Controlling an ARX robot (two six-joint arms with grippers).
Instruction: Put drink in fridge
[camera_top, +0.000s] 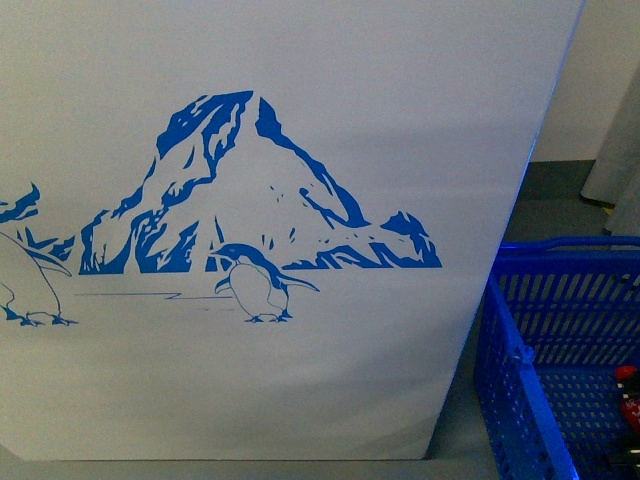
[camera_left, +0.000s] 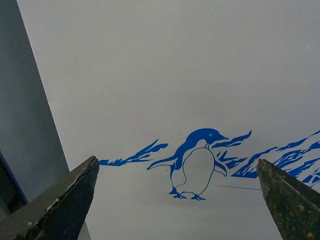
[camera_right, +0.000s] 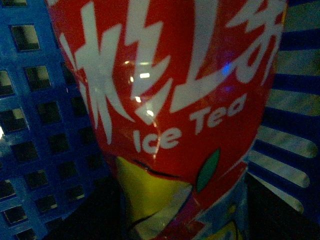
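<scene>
Your drink (camera_right: 170, 115) sits in the basket (camera_top: 515, 400) beside the fridge (camera_top: 300, 400); take its slick, likely heavy body at the label (camera_right: 100, 65), left gripper (camera_left: 176, 161) spread empty, while the right gripper I cannot judge.

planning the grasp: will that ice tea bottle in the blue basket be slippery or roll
Probably slippery: the drink has a glossy label with glare. Likely to roll if laid down, since its body curves round.

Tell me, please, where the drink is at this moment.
The drink is inside the blue basket, which stands to the right of the fridge in the front view; the right wrist view shows its red label close up against the basket's lattice.
</scene>
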